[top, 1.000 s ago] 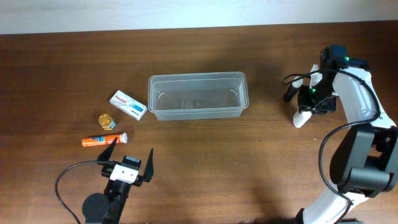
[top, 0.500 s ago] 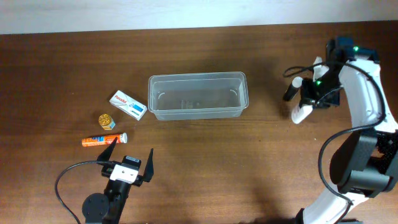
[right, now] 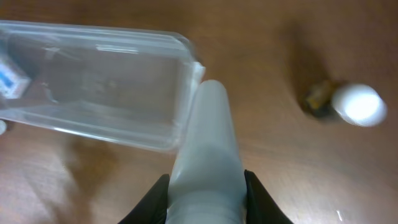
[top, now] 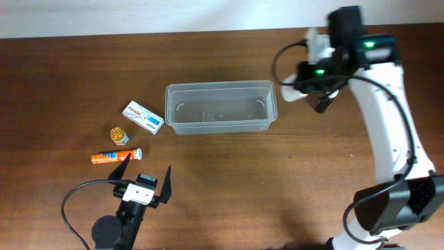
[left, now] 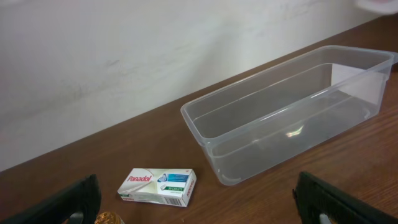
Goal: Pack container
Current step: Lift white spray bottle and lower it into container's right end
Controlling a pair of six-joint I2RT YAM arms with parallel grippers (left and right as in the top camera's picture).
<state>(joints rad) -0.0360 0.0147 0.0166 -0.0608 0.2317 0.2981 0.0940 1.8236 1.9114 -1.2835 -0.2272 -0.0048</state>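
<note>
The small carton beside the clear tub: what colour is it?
The carton is white with a blue patch, clearest in the left wrist view.

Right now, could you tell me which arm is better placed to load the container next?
Right. The right gripper holds a white tube at the container's end; the left gripper sits open and empty, farther from it.

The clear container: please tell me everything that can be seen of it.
The container is a shallow rectangular tub of clear, translucent plastic, with rounded corners and a rim. It stands upright and empty on the wooden table. A small white carton lies apart from one short end; the right gripper holds a white object near the other.
</note>
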